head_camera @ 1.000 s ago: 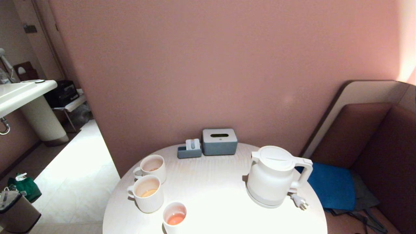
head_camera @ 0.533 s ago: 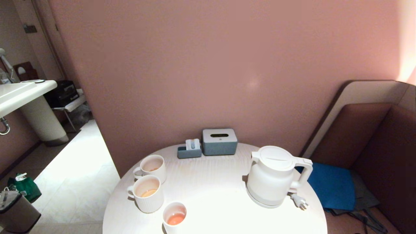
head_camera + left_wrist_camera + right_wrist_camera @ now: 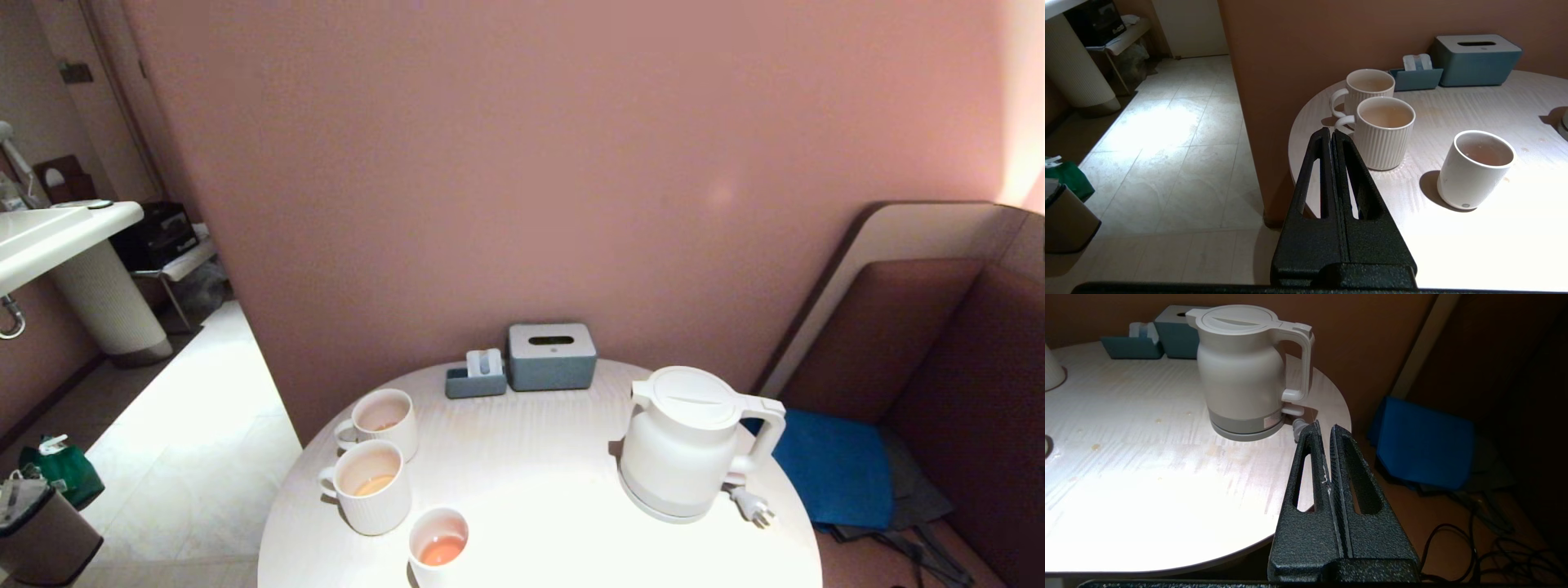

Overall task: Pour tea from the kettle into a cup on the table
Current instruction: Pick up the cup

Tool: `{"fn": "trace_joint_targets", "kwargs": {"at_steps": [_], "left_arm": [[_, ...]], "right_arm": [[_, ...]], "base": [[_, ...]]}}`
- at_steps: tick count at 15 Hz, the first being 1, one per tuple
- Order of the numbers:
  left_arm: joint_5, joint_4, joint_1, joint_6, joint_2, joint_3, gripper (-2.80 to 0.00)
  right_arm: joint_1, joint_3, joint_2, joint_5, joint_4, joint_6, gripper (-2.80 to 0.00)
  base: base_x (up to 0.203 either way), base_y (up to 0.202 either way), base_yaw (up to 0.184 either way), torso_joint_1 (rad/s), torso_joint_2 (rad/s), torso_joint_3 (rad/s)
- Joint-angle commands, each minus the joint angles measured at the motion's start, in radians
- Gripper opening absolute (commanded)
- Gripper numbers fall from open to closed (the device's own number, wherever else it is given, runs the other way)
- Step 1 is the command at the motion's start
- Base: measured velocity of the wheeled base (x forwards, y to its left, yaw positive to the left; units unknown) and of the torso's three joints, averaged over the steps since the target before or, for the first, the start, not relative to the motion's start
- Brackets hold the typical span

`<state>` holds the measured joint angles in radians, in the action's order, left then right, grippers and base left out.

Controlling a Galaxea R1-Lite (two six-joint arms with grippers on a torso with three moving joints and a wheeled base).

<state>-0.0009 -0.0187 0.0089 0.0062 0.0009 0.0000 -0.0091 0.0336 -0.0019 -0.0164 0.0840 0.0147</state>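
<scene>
The white kettle stands upright on its base at the right of the round table, its plug lying beside it. The small smooth cup sits at the front left and holds some orange-brown tea. Neither arm shows in the head view. My left gripper is shut and empty, hanging off the table's left edge, short of the cup. My right gripper is shut and empty at the table's right edge, near the kettle and its plug.
Two ribbed mugs stand left of centre, behind the cup. A grey-blue tissue box and a small holder sit at the back by the pink wall. A bench with a blue cushion lies right of the table.
</scene>
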Motion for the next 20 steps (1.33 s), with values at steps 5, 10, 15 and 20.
{"fn": "trace_joint_targets", "kwargs": {"at_steps": [5, 10, 15, 20], "left_arm": [[-0.007, 0.005, 0.0, 0.012, 0.063, -0.066, -2.8], [-0.009, -0.01, 0.0, -0.017, 0.327, -0.226, -2.8], [0.007, -0.219, -0.023, -0.168, 0.892, -0.483, -2.8], [0.393, -0.363, -0.537, -0.281, 1.264, -0.586, -2.8]], "right_arm": [[0.0, 0.0, 0.002, 0.001, 0.0, -0.001, -2.8], [0.0, 0.0, 0.002, 0.001, 0.0, -0.001, -2.8], [0.0, 0.0, 0.002, 0.001, 0.0, -0.001, -2.8], [0.0, 0.0, 0.002, 0.001, 0.0, -0.001, -2.8]], "base": [[0.0, 0.0, 0.0, 0.0, 0.0, 0.0], [0.0, 0.0, 0.0, 0.0, 0.0, 0.0], [0.0, 0.0, 0.0, 0.0, 0.0, 0.0], [0.0, 0.0, 0.0, 0.0, 0.0, 0.0]]}}
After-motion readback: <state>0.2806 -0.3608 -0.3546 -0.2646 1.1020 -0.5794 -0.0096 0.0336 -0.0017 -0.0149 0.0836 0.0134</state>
